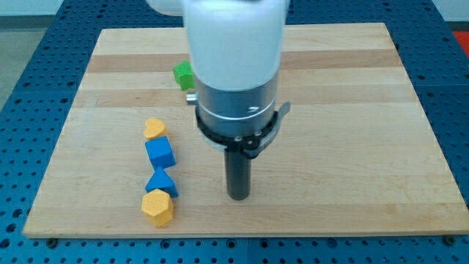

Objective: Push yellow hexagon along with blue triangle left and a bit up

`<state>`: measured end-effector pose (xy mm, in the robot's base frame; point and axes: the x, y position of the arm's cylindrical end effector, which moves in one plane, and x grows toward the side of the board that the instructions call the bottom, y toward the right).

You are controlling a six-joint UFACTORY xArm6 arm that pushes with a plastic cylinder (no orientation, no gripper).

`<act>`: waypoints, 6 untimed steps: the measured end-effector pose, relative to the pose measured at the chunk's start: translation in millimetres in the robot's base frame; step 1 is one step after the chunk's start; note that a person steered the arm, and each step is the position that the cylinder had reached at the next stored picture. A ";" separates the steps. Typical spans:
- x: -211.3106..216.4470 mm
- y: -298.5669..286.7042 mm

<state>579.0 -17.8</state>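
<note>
The yellow hexagon (157, 207) lies near the board's bottom edge at the view's left. The blue triangle (161, 182) sits just above it, touching it. My tip (239, 196) is on the board to the right of both blocks, about a hundred pixels away, level with the gap between them. It touches no block.
A blue cube (160, 153) sits above the triangle, and a yellow heart-like block (154, 129) above that. A green block (183, 75) is partly hidden behind the arm's body near the view's top. The wooden board (352, 110) rests on a blue pegboard table.
</note>
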 end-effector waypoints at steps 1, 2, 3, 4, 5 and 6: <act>38.3 -14.5; 37.4 -14.4; 40.0 -16.7; 39.8 -67.5; 39.6 -89.4; 38.9 -108.2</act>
